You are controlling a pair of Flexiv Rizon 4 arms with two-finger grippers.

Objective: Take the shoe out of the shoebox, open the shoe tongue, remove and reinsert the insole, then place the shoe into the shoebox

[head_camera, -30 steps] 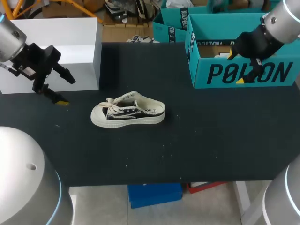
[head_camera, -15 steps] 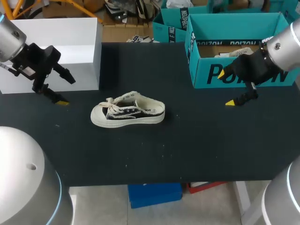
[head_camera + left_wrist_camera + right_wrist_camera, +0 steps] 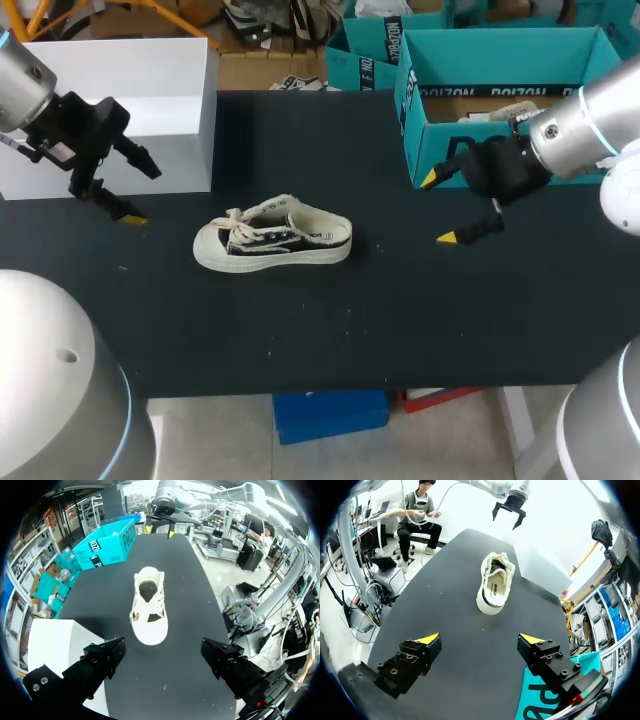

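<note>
Canvas shoe (image 3: pixel 273 240), mid-frame, is judged light and floppy; its stiffer rubber sole (image 3: pixel 270 262) is best gripped; left hand (image 3: pixel 141 193) and right hand (image 3: pixel 438 209) are spread, empty.

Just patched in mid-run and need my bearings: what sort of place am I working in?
Probably a robot lab test bench: a black table holding staged props, one shoe and a teal shoebox, with the left gripper and right gripper open above it.
</note>
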